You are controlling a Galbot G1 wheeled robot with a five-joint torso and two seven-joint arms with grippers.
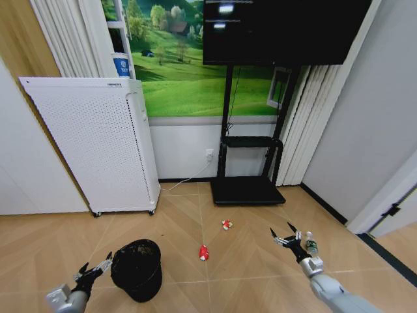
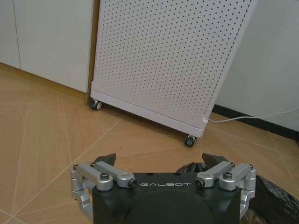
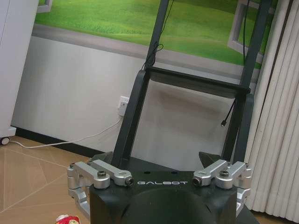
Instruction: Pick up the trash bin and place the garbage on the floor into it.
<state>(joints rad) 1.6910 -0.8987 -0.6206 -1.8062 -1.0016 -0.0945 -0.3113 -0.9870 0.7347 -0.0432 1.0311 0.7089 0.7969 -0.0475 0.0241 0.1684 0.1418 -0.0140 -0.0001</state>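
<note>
Both grippers are spread wide and empty; the left gripper [image 1: 96, 268], just beside the trash bin [image 1: 137, 268], must grasp its rim first, I judge.

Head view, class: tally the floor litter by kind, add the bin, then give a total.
Red-and-white bits: 2, one nearer the TV stand, one nearer the bin
Clear bottle: 1, beside the right gripper
Black trash bin: 1
Total: 4

White perforated unit [image 1: 98, 140], black TV stand [image 1: 251, 163], landscape mural [image 1: 176, 65].
</note>
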